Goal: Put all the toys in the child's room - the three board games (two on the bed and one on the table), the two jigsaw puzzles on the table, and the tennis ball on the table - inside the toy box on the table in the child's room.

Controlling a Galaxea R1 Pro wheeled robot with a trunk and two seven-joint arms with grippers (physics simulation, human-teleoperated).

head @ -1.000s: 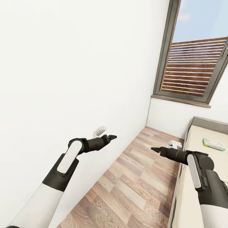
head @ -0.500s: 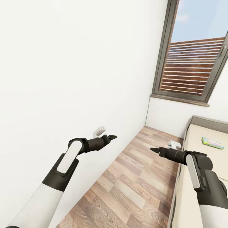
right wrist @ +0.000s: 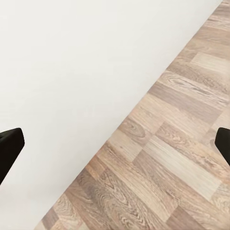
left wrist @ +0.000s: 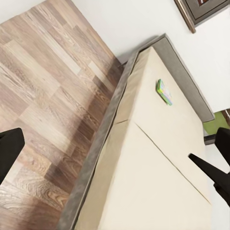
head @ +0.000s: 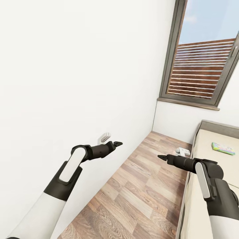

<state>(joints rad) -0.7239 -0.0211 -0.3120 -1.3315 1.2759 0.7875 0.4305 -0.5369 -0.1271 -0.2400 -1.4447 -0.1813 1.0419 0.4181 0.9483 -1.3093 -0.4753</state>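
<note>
Left black gripper [head: 118, 143], ten o'clock, spread wide, empty, carried forward for travel. Right black gripper [head: 161, 156], two o'clock, likewise spread and empty. Pale green-edged flat board game box [head: 223, 148] lies on the beige-mattressed bed [head: 212, 139], three o'clock; the left wrist view shows the mattress's length.

Both arms held fwd, elbows bent; left pincer [head: 118, 143] & right pincer [head: 160, 156] spread wide, empty.

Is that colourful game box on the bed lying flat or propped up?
Flat: the board game lies face-up on the bed near its headboard.
</note>
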